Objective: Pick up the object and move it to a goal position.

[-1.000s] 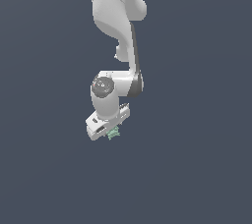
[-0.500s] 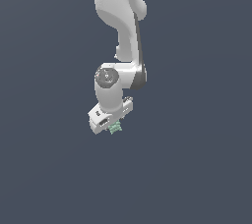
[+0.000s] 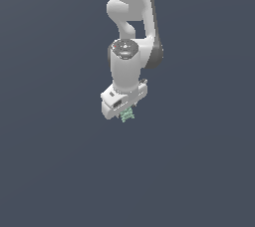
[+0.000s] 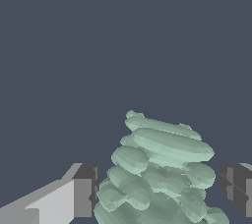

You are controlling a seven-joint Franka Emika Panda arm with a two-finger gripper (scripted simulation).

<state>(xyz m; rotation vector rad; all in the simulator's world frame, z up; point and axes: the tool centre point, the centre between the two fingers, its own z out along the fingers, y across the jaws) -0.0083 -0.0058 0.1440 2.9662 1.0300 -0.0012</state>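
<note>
Claw (image 3: 127, 114) shifted rightward, gripping object (image 3: 127, 116).

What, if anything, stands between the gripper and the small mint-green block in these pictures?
Nothing visible does. In the wrist view the block sits directly between the two fingers, with no other thing in the gap. In the exterior view it pokes out just under the gripper. No goal marker shows.

Arm: hangs from the top of the exterior view, wrist pointing down. Tool (image 3: 125, 113): at the arm's lower end. Object (image 3: 127, 116): directly beneath the tool, between its two fingers (image 4: 82, 191), one finger on either side.
</note>
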